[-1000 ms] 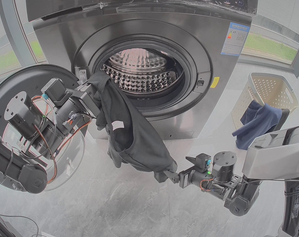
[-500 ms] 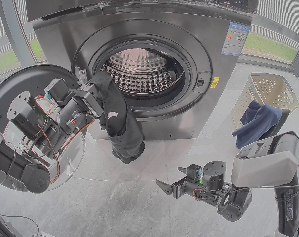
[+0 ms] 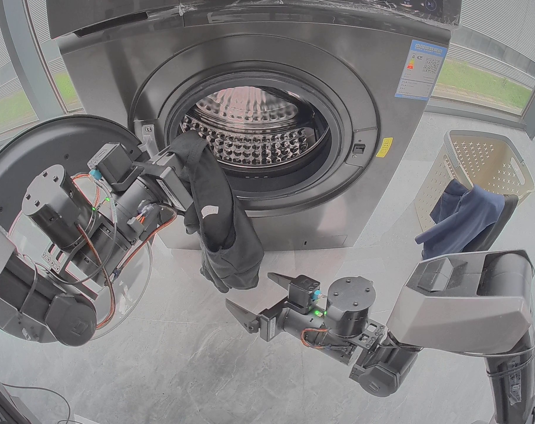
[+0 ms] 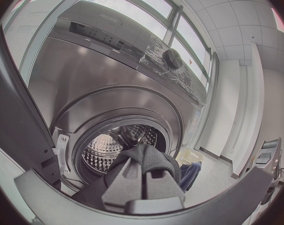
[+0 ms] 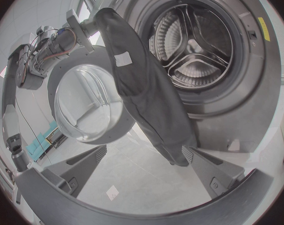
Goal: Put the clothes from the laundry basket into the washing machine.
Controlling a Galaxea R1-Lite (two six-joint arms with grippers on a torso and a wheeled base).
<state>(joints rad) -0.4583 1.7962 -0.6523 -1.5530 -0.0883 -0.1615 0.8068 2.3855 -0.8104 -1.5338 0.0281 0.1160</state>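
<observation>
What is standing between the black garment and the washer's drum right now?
Nothing visible. The black garment hangs from the left gripper at the left edge of the drum opening. The door is swung wide open to the left, and the open right gripper sits lower, near the garment's hanging end.

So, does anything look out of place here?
A blue garment hangs over the laundry basket's rim, partly outside. The black garment dangles from the left gripper in front of the washing machine, not yet inside the drum.
</observation>
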